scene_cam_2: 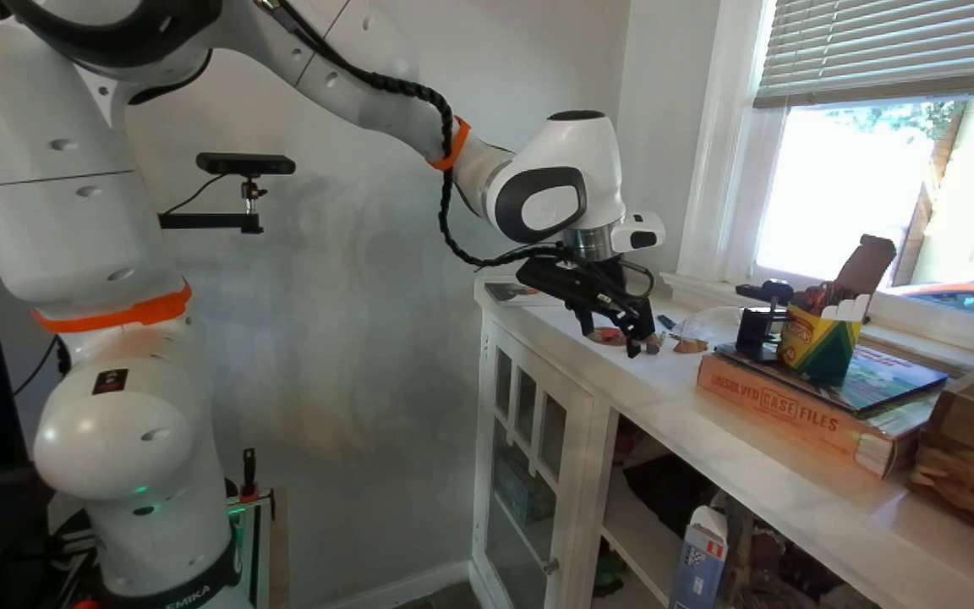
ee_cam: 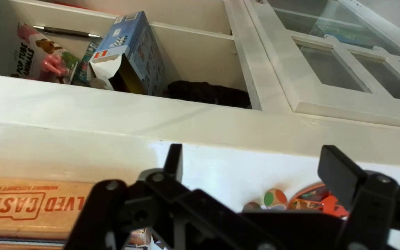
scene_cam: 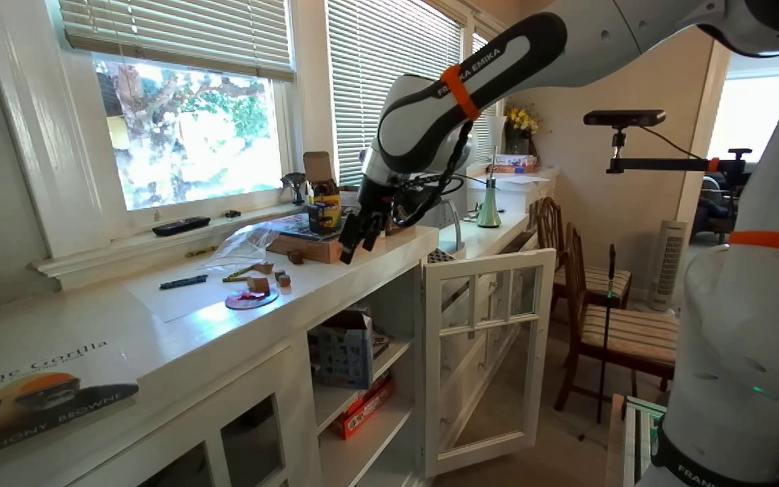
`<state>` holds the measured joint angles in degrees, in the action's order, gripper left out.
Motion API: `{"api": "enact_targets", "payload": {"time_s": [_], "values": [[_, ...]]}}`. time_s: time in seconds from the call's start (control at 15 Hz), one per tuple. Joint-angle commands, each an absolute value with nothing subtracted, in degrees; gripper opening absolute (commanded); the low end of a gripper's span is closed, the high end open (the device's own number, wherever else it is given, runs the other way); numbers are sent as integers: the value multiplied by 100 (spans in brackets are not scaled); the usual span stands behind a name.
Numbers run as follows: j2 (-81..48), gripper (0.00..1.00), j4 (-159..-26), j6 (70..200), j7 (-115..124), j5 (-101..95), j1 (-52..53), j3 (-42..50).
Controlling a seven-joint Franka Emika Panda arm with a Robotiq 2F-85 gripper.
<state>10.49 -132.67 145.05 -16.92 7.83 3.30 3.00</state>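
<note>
Blocks and a disc lay near your gripper, which stood spread and held nothing; a low sideways sweep could have scattered them.

Disc partly hidden by fingers in wrist view, book cut off at left in an exterior view

In an exterior view, the disc lies on the surface, between book and game box. Carton stands on shelf below.
</note>
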Motion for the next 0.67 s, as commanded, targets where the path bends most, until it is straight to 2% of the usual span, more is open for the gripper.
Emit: {"api": "enact_targets", "payload": {"time_s": [0.0,0.6], "values": [[733,100,-13102,14820,-1736,941,387,242],[421,100,-12804,14734,-1434,721,332,6]]}}
